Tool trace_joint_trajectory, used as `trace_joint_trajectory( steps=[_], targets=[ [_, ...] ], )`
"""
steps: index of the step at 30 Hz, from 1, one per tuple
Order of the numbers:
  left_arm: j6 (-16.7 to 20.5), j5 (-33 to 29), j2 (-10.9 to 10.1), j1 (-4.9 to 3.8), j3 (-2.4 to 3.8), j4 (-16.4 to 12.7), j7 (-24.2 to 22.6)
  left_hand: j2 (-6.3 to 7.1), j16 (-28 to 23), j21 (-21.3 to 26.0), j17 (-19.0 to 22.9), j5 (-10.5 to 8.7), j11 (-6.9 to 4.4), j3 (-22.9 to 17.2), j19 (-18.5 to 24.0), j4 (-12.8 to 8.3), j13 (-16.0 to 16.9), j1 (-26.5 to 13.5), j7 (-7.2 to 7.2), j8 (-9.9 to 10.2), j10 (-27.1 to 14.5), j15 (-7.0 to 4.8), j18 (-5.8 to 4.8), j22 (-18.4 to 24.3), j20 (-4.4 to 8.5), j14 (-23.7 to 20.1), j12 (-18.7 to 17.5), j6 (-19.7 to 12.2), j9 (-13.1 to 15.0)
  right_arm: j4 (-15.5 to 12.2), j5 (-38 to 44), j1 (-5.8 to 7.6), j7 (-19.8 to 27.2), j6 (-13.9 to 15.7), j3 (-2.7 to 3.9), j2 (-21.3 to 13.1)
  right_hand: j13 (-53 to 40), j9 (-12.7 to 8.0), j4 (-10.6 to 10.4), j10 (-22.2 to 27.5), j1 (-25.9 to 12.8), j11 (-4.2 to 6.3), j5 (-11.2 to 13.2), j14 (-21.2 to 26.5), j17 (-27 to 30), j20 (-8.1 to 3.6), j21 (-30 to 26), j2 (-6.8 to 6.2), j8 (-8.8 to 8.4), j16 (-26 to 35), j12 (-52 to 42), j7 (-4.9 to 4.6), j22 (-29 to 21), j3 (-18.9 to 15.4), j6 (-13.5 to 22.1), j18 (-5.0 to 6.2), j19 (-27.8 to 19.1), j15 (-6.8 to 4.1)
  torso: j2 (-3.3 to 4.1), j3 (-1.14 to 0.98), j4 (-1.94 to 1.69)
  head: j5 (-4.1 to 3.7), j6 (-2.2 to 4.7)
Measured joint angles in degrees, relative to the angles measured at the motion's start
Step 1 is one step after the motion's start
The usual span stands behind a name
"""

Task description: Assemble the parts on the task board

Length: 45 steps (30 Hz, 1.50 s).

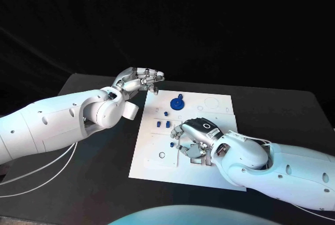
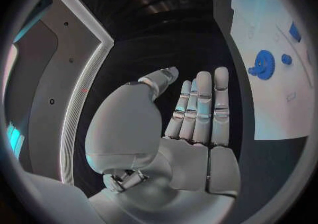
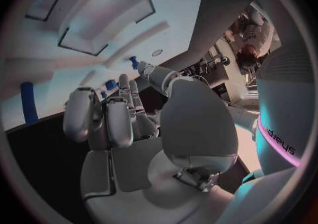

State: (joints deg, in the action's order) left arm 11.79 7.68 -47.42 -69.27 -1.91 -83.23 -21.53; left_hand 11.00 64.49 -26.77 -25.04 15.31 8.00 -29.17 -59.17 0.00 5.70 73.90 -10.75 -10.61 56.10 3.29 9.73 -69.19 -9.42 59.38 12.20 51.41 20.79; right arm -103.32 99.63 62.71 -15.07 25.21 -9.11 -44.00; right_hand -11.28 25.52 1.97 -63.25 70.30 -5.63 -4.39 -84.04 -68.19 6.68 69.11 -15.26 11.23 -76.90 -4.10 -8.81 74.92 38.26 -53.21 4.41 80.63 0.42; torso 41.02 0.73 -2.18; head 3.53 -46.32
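— Nearest item? Right hand (image 1: 197, 134), raised over the near middle of the task board (image 1: 153, 159), fingers curled down; holding a part or not, cannot tell.
— Board?
— White plate, mid black table (image 1: 83, 186), printed with dark outlines and small round holes.
— Parts?
— Blue gear (image 1: 177, 103) on the far half; small blue pieces (image 1: 162, 123) just left of the right hand.
— Left hand (image 1: 140, 81)?
— Raised past the board's far left corner, fingers straight and side by side, grasping nothing.
— Hidden?
— Board under the right hand covered; dark frames (image 1: 199, 158) beside its wrist partly cut off.
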Motion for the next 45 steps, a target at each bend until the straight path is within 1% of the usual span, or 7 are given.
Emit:
trace_joint_trajectory(
  steps=[11, 12, 13, 14, 18, 28, 45],
  targets=[
    [-0.2, 0.0, -0.12, 0.0, -0.04, 0.16, 0.09, 0.0, 0.0, 0.0, -0.01, 0.0, 0.0, 0.0, 0.0, 0.0, 0.0, 0.0, 0.0, 0.0, 0.0, 0.0, 0.0, 0.0, 0.0, 0.0, 0.0, 0.0, 0.01, -2.8, -1.81, 4.34, -0.46, -0.02, 0.92, -8.48, 0.4, -0.72, -0.68, 0.85, -0.37, 0.11, -0.91, 0.0, 0.06, 0.0, -0.3, -0.37, 0.0, 0.0, -0.35, 0.01, -0.01, -3.6, -0.43, 0.0, 0.0, 0.0, -0.03, 0.04, 0.04, -1.02, 0.53],
    [-0.25, 0.0, -0.12, 0.0, -0.05, 0.15, 0.09, 0.0, 0.0, 0.0, 0.0, 0.0, 0.0, 0.0, 0.0, 0.0, 0.0, 0.0, 0.0, 0.0, 0.0, 0.0, 0.0, 0.0, 0.0, 0.0, 0.0, 0.0, 0.01, -2.51, -2.26, 4.73, -0.61, -0.66, 0.96, -9.17, 0.62, -1.18, -1.14, 1.76, -0.16, -0.03, -1.56, 0.0, 0.42, 0.26, -1.09, -0.16, -0.48, 0.0, -0.48, -0.05, -0.01, -7.38, 0.15, 0.0, -0.26, 0.0, -0.04, 0.04, 0.04, -1.13, 0.6],
    [-0.27, 0.0, -0.13, 0.0, -0.05, 0.15, 0.09, 0.0, 0.0, 0.0, -0.01, 0.0, 0.0, 0.0, 0.0, 0.0, 0.0, 0.0, 0.0, 0.0, 0.0, 0.0, 0.0, 0.0, 0.0, 0.0, 0.0, 0.0, 0.0, -2.28, -2.58, 4.95, -0.72, -1.29, 0.96, -9.62, 1.0, -2.08, -2.64, 3.4, 1.9, -0.26, -3.05, 0.0, 1.26, 0.6, -2.41, 1.9, -1.07, 0.0, -1.18, -0.13, -0.01, -17.56, 1.43, 0.0, -0.87, 0.42, -0.05, 0.06, 0.04, -1.2, 0.67],
    [-0.3, 0.0, -0.14, 0.01, -0.05, 0.15, 0.1, 0.0, 0.0, 0.0, 0.0, 0.0, 0.0, 0.0, 0.0, 0.0, 0.0, 0.0, 0.0, 0.0, 0.0, 0.0, 0.0, 0.0, 0.0, 0.0, 0.0, 0.0, 0.01, -2.02, -2.88, 5.1, -0.84, -2.01, 0.96, -9.99, 1.22, -2.64, -4.55, 4.15, 3.51, -0.38, -3.39, 0.08, 1.76, 0.52, -3.12, 2.62, -1.07, 0.0, -1.84, -0.18, -0.01, -22.42, 1.92, -0.01, -1.2, 0.54, -0.05, 0.07, 0.04, -1.27, 0.74],
    [-0.39, 0.0, -0.17, 0.01, -0.07, 0.13, 0.1, 0.0, 0.0, 0.0, 0.04, 0.0, 0.0, 0.0, 0.0, 0.0, 0.0, 0.0, 0.0, 0.0, 0.0, 0.0, 0.0, 0.0, 0.0, 0.0, 0.0, 0.0, 0.01, -1.14, -3.96, 5.48, -1.22, -5.06, 0.93, -10.87, 1.79, -3.99, -11.26, 5.75, 8.93, -0.42, -3.5, 0.09, 2.74, 0.49, -4.09, 2.69, -0.32, -0.26, -3.91, 0.11, -0.01, -29.14, 2.34, 0.0, -1.35, 0.54, 0.0, 0.07, -0.01, -1.47, 0.94],
    [-0.51, 0.01, -0.18, 0.01, -0.08, 0.1, 0.1, 0.0, 0.0, 0.0, 0.04, 0.0, 0.0, 0.0, 0.0, 0.0, 0.0, 0.0, 0.0, 0.0, 0.01, 0.0, 0.0, -0.01, 0.0, 0.0, 0.0, 0.0, 0.01, 0.53, -4.46, 5.57, -1.51, -8.52, 0.87, -10.56, 2.29, -5.05, -14.19, 5.51, 13.71, -0.18, -2.32, 0.1, 2.45, 0.11, -2.89, 3.34, 1.18, -0.96, -5.83, 0.09, -0.02, -25.36, 1.11, -0.01, -0.97, 0.52, 0.06, 0.07, -0.11, -1.63, 0.97],
    [-0.54, 0.01, -0.44, 0.01, -0.09, -0.02, 0.1, 0.0, 0.0, -0.01, 0.13, 0.24, -0.21, 0.0, 0.0, 0.0, -0.05, 0.0, 0.0, 0.0, -0.2, 0.0, 0.0, 0.12, 0.0, 0.0, 0.22, 0.0, -0.05, 2.03, -4.08, 5.37, -1.63, -8.7, 0.82, -9.2, 3.97, -6.57, -14.21, -1.26, 12.57, 0.62, 0.2, -0.08, 1.62, -0.32, 0.79, 0.67, 2.91, -2.72, -6.19, 0.6, 0.03, -5.62, -4.92, 0.0, 1.15, 0.25, 0.1, 0.1, -0.06, -1.56, 0.77]
  ],
)
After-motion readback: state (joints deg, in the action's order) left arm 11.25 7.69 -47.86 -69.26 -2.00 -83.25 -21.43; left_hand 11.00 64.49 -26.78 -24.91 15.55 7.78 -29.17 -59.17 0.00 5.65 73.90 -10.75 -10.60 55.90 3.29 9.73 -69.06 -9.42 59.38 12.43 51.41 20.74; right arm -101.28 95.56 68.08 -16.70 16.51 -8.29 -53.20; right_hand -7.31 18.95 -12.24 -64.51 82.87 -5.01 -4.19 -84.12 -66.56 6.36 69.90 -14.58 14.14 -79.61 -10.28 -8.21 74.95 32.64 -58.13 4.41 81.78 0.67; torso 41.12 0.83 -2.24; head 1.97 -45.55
